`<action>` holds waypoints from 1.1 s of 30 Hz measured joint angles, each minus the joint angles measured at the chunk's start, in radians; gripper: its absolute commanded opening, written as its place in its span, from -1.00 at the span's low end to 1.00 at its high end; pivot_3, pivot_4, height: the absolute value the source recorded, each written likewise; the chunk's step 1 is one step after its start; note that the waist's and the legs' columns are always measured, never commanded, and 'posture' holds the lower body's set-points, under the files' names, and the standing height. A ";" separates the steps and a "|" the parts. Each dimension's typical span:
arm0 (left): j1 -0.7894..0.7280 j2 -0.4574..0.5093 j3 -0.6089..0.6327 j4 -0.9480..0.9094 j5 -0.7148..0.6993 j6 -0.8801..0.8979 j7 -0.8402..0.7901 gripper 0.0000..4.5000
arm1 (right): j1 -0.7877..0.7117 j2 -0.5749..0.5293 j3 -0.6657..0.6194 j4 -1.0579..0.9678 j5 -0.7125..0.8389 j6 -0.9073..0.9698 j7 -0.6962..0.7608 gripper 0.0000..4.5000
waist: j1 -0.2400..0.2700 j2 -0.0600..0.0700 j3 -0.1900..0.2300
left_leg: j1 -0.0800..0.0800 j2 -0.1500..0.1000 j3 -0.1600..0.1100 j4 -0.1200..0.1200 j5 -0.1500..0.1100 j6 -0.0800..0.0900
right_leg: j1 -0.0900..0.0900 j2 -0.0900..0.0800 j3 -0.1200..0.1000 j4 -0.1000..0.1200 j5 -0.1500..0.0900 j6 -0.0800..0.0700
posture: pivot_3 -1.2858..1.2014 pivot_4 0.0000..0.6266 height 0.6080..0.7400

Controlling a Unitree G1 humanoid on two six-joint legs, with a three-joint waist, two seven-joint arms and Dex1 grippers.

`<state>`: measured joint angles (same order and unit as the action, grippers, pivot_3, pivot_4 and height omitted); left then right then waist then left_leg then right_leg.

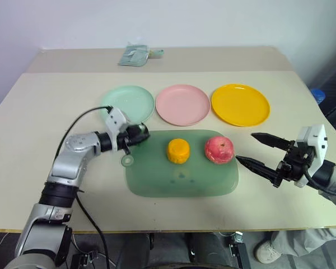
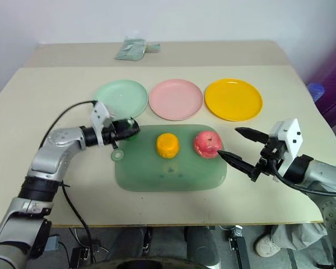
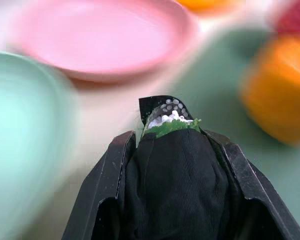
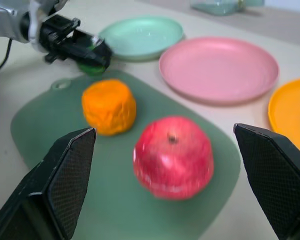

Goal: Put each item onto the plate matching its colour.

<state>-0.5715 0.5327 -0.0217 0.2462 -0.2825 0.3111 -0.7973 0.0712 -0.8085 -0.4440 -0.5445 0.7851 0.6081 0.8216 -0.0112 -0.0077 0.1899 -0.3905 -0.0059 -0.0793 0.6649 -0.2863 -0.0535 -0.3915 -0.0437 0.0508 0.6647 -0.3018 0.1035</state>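
My left gripper [image 1: 139, 135] is shut on the dark green-and-black ball [image 3: 171, 126] at the far left corner of the green board [image 1: 179, 180], close to the mint green plate [image 1: 129, 102]. A squat orange-yellow piece [image 1: 178, 151] and a pink-red apple-like fruit [image 1: 219, 149] sit on the board's far half. Beyond them lie the pink plate [image 1: 183, 104] and the yellow plate [image 1: 240, 104], all three plates bare. My right gripper [image 1: 245, 147] stands open just to the right of the red fruit, its fingers wide apart and pointing at it, not touching.
The translucent green board has a ring tab [image 1: 127, 161] at its left edge. A pale green plastic bag lies at the back of the table. The table's seam runs behind the plates, and bare tabletop lies on both sides.
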 measured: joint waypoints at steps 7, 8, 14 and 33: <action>-0.243 -0.044 0.050 0.414 0.142 -0.084 0.290 0.28 | -0.177 0.018 0.185 -0.083 0.022 0.067 -0.082 1.00 | -0.001 -0.001 0.000 | -0.001 -0.003 0.000 0.000 0.000 0.000 | -0.001 -0.001 0.000 0.000 0.000 0.001 | 0.03 -0.52 1.00; -0.258 -0.054 0.049 0.467 0.150 -0.095 0.304 0.53 | -0.204 0.028 0.226 -0.088 0.016 0.076 -0.100 1.00 | -0.001 -0.001 0.000 | -0.002 -0.004 0.000 0.000 0.000 0.000 | -0.002 -0.001 0.000 0.000 0.000 0.001 | 0.03 -0.52 1.00; -0.269 -0.076 0.051 0.535 0.161 -0.198 0.272 0.98 | -0.353 0.088 0.408 -0.072 -0.077 0.130 -0.214 1.00 | -0.004 -0.002 0.000 | -0.005 -0.003 0.000 0.000 0.001 -0.002 | -0.006 -0.001 0.000 0.002 0.000 0.001 | 0.03 -0.52 1.00; 0.537 0.199 0.117 -0.532 -0.168 -0.039 -0.216 1.00 | -0.552 0.262 0.762 0.154 -0.390 0.260 -0.320 0.75 | -0.003 -0.001 -0.001 | -0.012 0.000 -0.002 0.000 0.002 -0.003 | -0.014 -0.002 -0.001 0.003 0.000 -0.001 | 0.03 -0.52 1.00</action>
<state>-0.0346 0.7315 0.0958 -0.2862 -0.4505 0.2717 -1.0131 -0.4807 -0.5469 0.3180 -0.3909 0.3950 0.8676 0.5013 -0.0145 -0.0087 0.1892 -0.4029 -0.0055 -0.0809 0.6651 -0.2843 -0.0568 -0.4052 -0.0458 0.0501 0.6675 -0.3014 0.1025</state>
